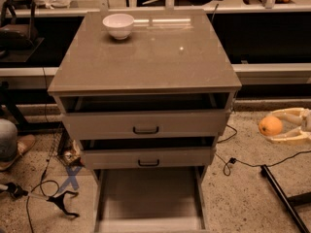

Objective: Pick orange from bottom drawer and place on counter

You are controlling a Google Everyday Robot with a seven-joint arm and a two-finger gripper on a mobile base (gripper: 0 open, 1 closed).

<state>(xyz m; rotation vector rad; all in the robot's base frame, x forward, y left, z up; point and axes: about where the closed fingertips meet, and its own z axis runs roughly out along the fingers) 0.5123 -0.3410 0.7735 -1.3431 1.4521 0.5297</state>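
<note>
The orange [270, 125] sits between the two pale fingers of my gripper [268, 125] at the right edge of the view, beside the cabinet at about the height of the top drawer. The gripper is shut on it. The bottom drawer [148, 198] is pulled out at the foot of the cabinet, and its grey floor is bare. The counter [146, 57] is the glossy grey-brown top slab, up and to the left of the gripper.
A white bowl [118, 25] stands at the back left of the counter. The two upper drawers [146, 125] stand slightly open. Cables [231, 161] and a dark stand leg [282, 193] lie on the floor to the right. A black bracket [63, 203] lies at the left.
</note>
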